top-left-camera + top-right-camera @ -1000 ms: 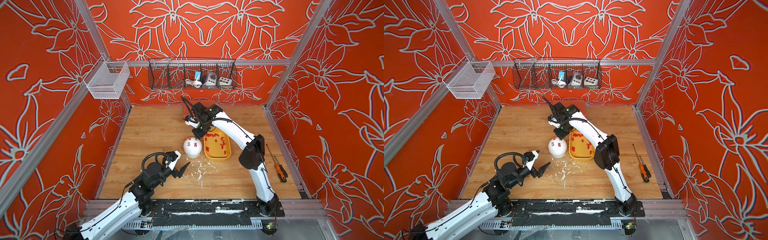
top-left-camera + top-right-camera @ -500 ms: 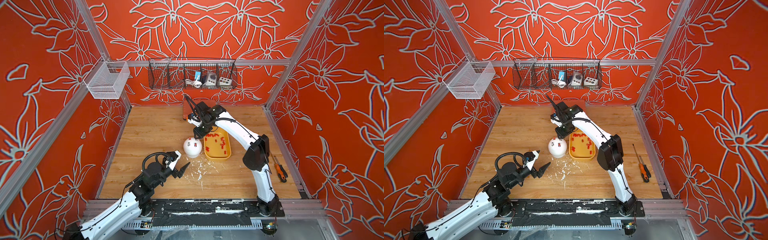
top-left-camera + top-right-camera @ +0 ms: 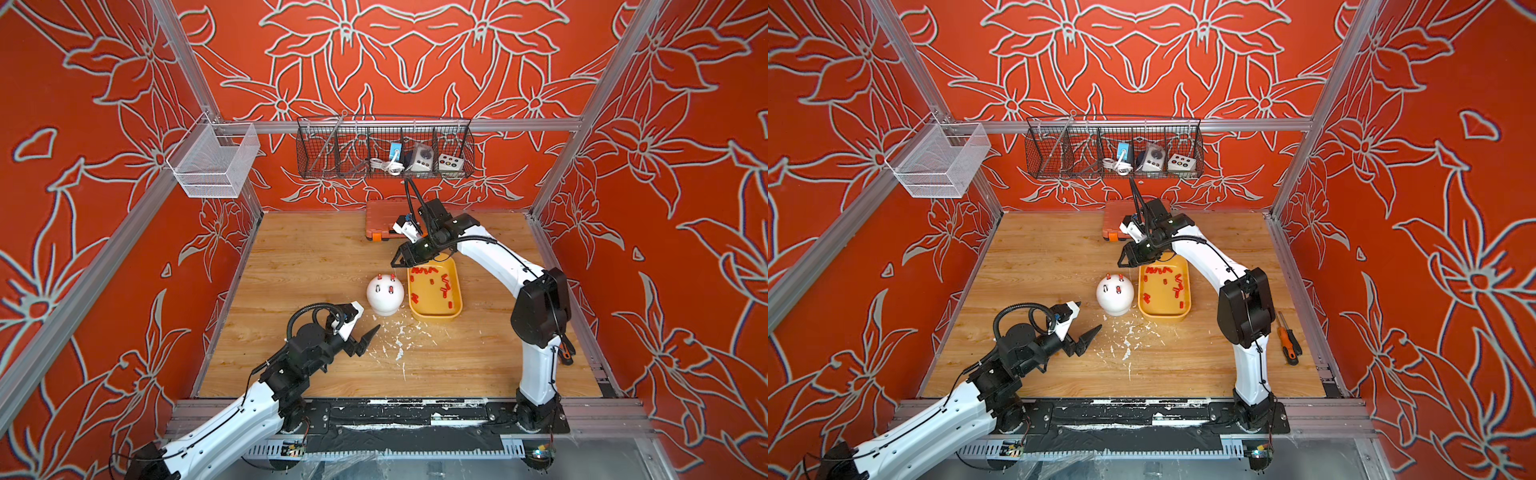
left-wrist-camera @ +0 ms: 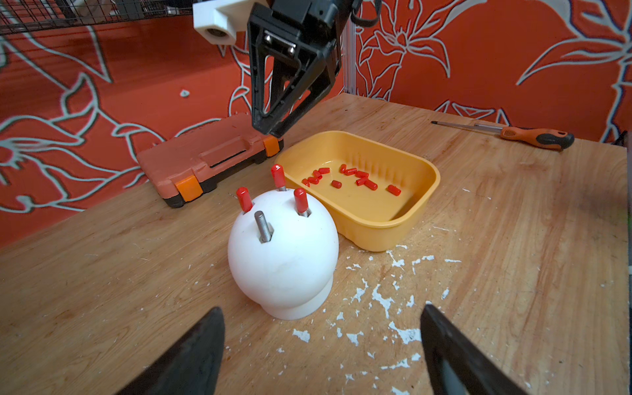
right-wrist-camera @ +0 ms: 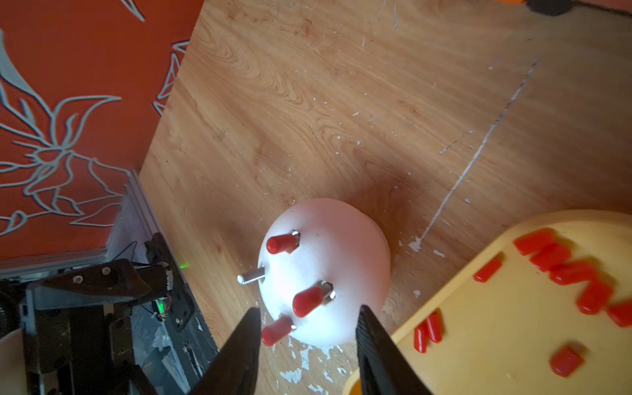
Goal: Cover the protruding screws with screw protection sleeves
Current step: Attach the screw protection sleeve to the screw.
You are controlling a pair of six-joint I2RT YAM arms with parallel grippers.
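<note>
The white dome (image 3: 385,300) (image 4: 283,260) stands left of the yellow tray (image 3: 436,318). Three of its protruding screws wear red screw protection sleeves (image 4: 278,176) (image 5: 307,301). A further screw (image 4: 263,227) (image 5: 251,275) is bare grey metal. Several loose sleeves (image 4: 349,178) (image 3: 1163,280) lie in the tray. My right gripper (image 3: 397,262) (image 5: 309,308) hangs open a little above the dome's far side, holding nothing. My left gripper (image 3: 368,340) (image 4: 321,309) is wide open and empty, well above the table in front of the dome.
An orange tool case (image 3: 382,220) lies at the back of the table. A screwdriver (image 3: 1287,338) rests near the right edge. White flakes (image 3: 399,336) are scattered in front of the dome. A wire basket (image 3: 384,149) and a mesh basket (image 3: 214,160) hang above.
My right gripper's jaws have parted from shut and its arm has swung slightly to the right. The left arm has not moved.
</note>
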